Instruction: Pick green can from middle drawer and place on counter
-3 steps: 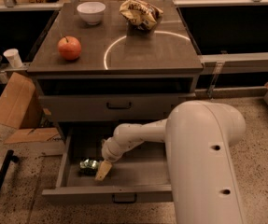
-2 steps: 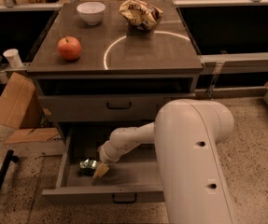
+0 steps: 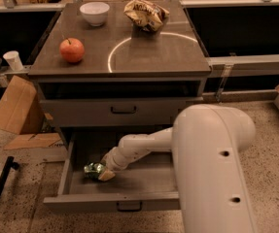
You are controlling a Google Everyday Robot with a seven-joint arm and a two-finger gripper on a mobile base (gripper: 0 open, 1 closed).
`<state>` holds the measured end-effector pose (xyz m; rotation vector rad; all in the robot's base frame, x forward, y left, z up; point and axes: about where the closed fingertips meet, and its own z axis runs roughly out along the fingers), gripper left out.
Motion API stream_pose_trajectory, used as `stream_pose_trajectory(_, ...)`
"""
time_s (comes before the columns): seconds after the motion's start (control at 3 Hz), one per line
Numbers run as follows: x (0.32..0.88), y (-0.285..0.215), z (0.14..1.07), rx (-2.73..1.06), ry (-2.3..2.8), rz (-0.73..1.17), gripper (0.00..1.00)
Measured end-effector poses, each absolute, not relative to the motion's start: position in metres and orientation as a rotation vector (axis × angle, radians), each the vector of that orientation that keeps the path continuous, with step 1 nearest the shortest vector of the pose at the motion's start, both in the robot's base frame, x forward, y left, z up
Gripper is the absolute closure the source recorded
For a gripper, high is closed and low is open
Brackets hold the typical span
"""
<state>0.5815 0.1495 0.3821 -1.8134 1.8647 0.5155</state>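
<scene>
The gripper (image 3: 104, 173) is seen in the middle drawer (image 3: 140, 182) — the green can (image 3: 93, 169) at its tip. Its grasp cannot be told.

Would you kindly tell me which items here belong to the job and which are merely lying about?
Job: green can in the open middle drawer; counter; end effector, in the drawer at the can.
Lying about: apple, white bowl, snack bag, cardboard.

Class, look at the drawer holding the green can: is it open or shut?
Open: the middle drawer is pulled out, floor exposed, with the green can inside and the gripper at the can.
</scene>
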Motion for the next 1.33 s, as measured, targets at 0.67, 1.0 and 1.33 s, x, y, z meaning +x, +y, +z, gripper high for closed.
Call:
stream_pose_trajectory(0.67, 0.548, 0.128, 0.479, -1.728, 1.633, 0.781, 1.00)
stream_pose_trajectory(1.0, 0.543, 0.060, 0.540, -1.692, 1.577, 0.808, 1.00)
stream_pose_trajectory(1.33, 0.527, 0.042, 0.539, -1.710, 1.587, 0.854, 1.00)
